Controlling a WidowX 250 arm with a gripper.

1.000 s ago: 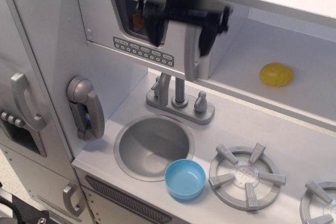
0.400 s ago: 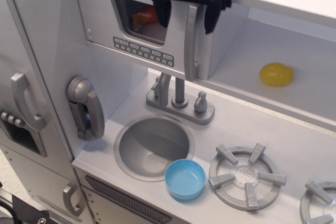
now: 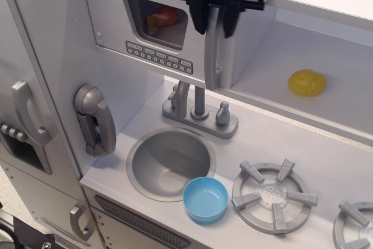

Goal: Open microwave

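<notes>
Now gripper pinches narrow around the top of the microwave door's tall handle at 12 o'clock; risk: high, shallow grip may slide off when pulling, door staying shut.

The black two-fingered gripper is cut off above by the top edge and hides the upper end of the tall grey vertical handle. An orange object behind the microwave's dark window is too indistinct to identify.
</notes>
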